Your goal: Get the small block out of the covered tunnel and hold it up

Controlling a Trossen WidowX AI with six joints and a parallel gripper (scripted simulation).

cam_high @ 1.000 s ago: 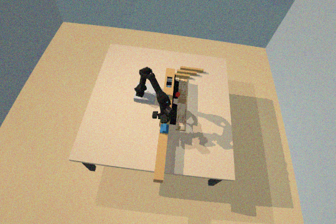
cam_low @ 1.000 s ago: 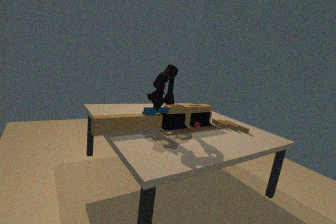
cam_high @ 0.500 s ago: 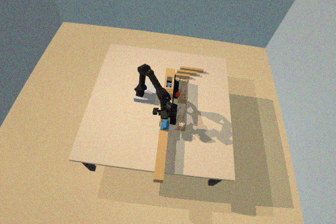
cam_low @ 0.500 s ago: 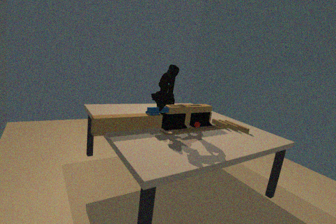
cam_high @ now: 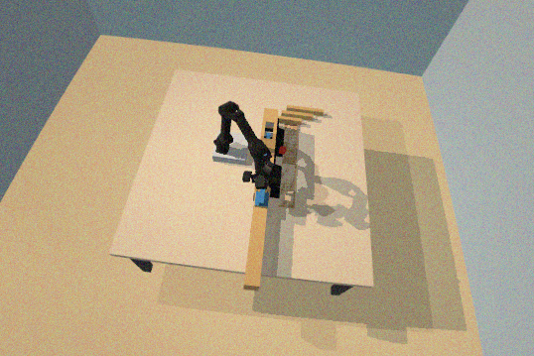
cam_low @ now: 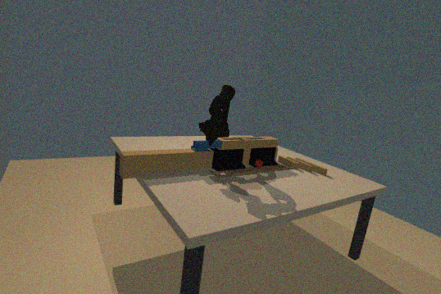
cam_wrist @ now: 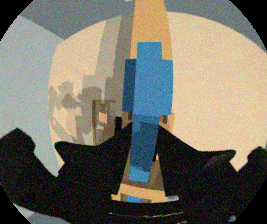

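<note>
We have our gripper [cam_high: 262, 187] [cam_low: 211, 143] [cam_wrist: 144, 125] clamped on the blue handle [cam_high: 261, 198] [cam_low: 201, 145] [cam_wrist: 153, 85], over a long wooden beam [cam_high: 255, 248] [cam_low: 164, 164] [cam_wrist: 153, 20].

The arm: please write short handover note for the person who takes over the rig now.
Hand: shut on the blue handle.
Things: the handle sticks out at one end of the wooden tunnel. A red piece shows beside the tunnel; whether it is the block, I cannot tell. Loose rods lie near the other end.
Done: handle gripped.
Left: get the block out, hold it up.
</note>
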